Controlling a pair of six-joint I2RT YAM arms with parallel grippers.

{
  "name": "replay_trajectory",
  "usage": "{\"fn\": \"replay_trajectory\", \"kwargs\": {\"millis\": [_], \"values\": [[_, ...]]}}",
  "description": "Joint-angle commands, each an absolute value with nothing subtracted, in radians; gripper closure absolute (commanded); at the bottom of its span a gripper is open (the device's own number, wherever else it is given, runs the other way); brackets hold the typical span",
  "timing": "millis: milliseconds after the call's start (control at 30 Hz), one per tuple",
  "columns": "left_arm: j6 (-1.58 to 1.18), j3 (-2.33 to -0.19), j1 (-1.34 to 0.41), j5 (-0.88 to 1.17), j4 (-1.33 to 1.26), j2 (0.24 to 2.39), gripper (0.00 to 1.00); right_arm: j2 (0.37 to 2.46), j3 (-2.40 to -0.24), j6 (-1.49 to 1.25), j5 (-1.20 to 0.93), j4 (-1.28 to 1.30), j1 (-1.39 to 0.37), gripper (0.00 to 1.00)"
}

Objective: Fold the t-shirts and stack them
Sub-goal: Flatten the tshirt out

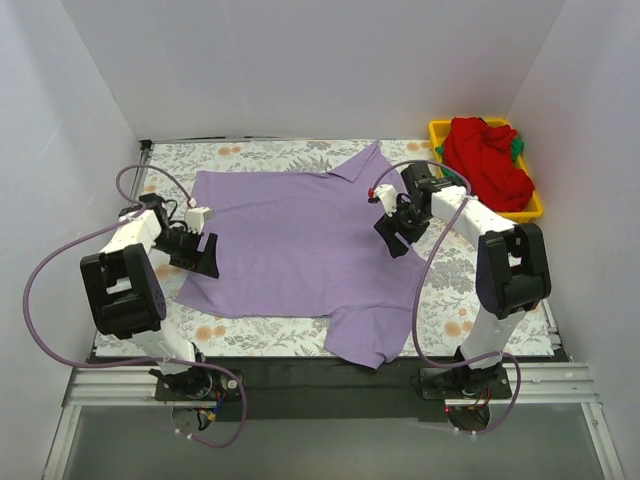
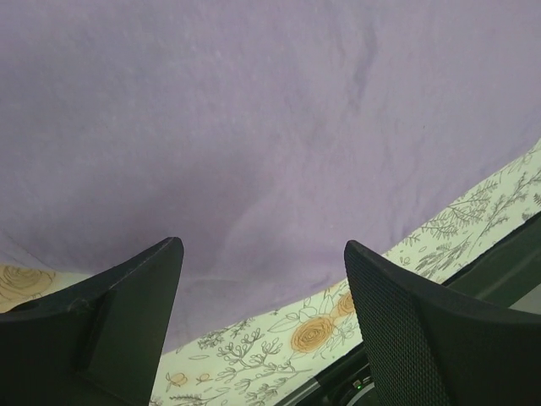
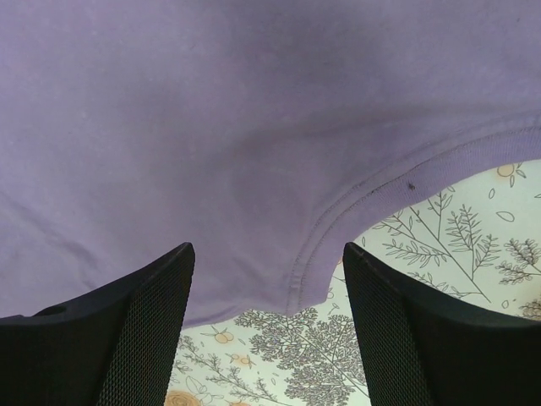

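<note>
A lavender-purple t-shirt (image 1: pixel 300 240) lies spread flat on the floral cloth, collar to the right, one sleeve at the far middle and one at the near edge. My left gripper (image 1: pixel 203 256) is open at the shirt's left hem; in the left wrist view the purple cloth (image 2: pixel 254 127) fills the frame above its fingers (image 2: pixel 127 321). My right gripper (image 1: pixel 398 238) is open over the collar side; the right wrist view shows the stitched collar edge (image 3: pixel 338 228) between its fingers (image 3: pixel 397 321). A red shirt (image 1: pixel 488 160) and a bit of a green one (image 1: pixel 517 147) lie in the tray.
A yellow plastic tray (image 1: pixel 437 130) stands at the far right corner. The floral-patterned cloth (image 1: pixel 460 310) covers the table. White walls close in the left, back and right. A black rail (image 1: pixel 300 385) runs along the near edge.
</note>
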State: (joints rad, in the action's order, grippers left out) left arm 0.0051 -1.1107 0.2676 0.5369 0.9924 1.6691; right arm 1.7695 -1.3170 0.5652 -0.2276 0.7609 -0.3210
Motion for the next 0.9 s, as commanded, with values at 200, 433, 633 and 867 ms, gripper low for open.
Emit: {"fn": "replay_trajectory", "kwargs": {"millis": [200, 433, 633, 867], "values": [[0.060, -1.031, 0.322, 0.411, 1.000, 1.594, 0.26, 1.844, -1.267, 0.537, -0.137, 0.727, -0.316, 0.25], [0.097, -0.927, 0.331, 0.371, 1.015, 1.562, 0.27, 1.835, -1.216, 0.523, -0.103, 0.724, -0.313, 0.25], [0.101, -0.907, 0.356, 0.312, 1.064, 1.531, 0.27, 1.809, -1.212, 0.508, -0.095, 0.744, -0.313, 0.25], [0.192, -1.048, 0.373, 0.382, 1.199, 1.439, 0.22, 1.728, -1.271, 0.567, -0.170, 0.817, -0.313, 0.20]]}}
